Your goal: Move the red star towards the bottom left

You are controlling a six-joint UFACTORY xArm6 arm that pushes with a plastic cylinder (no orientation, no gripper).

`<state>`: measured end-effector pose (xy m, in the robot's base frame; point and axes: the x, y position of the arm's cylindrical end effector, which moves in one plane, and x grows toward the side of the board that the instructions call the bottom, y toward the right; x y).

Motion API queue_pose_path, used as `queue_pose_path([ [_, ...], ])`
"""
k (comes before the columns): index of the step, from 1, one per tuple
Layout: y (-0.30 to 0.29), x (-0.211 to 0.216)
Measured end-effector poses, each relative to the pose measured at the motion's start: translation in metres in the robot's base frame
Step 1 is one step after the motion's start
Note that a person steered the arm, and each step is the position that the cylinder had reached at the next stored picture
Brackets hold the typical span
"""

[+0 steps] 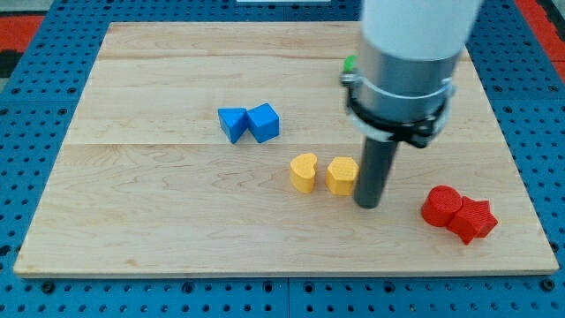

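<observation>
While my tip (368, 204) rested on the bench (159, 212), it stood just right of the yellow hexagonal block (342, 175), touching or nearly so.

No gripper was fitted, only the rod. From that yellow hexagonal block, the red star (472, 219) lay to the lower right, touching a second red block (440, 206); a yellow heart-like block (304, 172) sat just left; two touching blue blocks (249, 123) lay to the upper left; a green block (350, 64), mostly hidden, showed above.

On the wooden board (159, 177), two blue blocks (249, 123) touch near centre; two yellow blocks (323, 174) sit below-right; a red round block (440, 205) lies rightward.
</observation>
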<state>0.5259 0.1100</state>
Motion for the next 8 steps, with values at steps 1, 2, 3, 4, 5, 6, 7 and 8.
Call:
queue_pose_path([
  [1, 0.049, -0.023],
  [2, 0.109, -0.027],
  [3, 0.16, -0.02],
  [4, 0.184, 0.016],
  [5, 0.17, 0.03],
  [6, 0.137, 0.031],
  [7, 0.119, 0.044],
  [8, 0.11, 0.052],
])
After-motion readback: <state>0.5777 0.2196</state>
